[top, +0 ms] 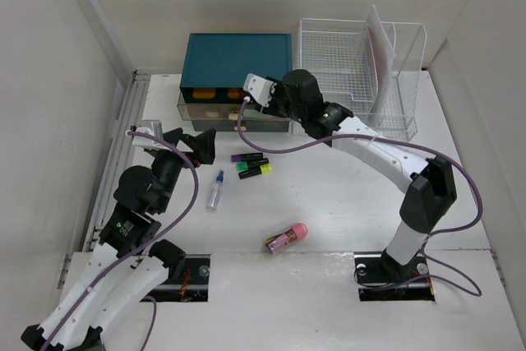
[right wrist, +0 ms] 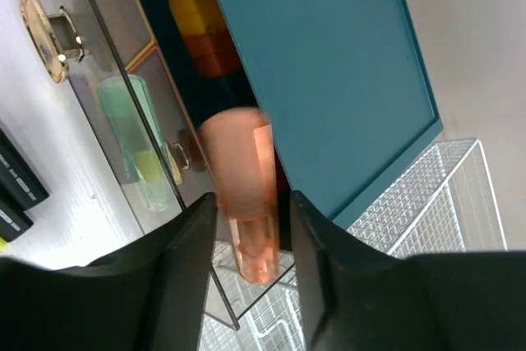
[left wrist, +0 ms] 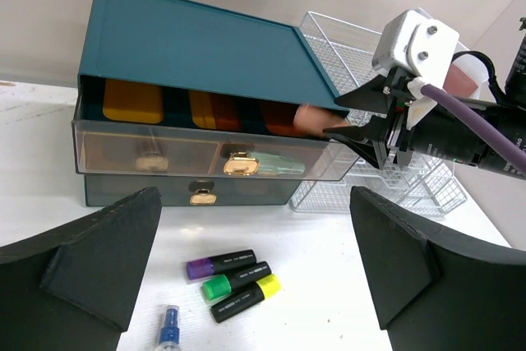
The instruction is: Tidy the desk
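Right gripper (left wrist: 339, 118) at the pulled-out top drawer (left wrist: 164, 154) of the teal box (top: 238, 59), at 12 o'clock on the desk (top: 345, 203). Poised there with a pink tube (right wrist: 240, 178) between the fingers, end pointing into the drawer, well placed to land beside the orange items (left wrist: 131, 100) already stored. Blurred in the wrist view, as the fingers are just letting go of the tube.

Left gripper (top: 191, 142) at 9 o'clock, spread wide, holding nothing, parked clear of the drawer so as not to block the drop. Facing three markers (top: 251, 166) and a spray bottle (top: 216, 191) near mid-desk. Likely next for stowing, with the pink case (top: 286, 238) at 6 o'clock.

Wire rack (top: 362, 63) at 1 o'clock, white sheet (top: 378, 47) propped inside.
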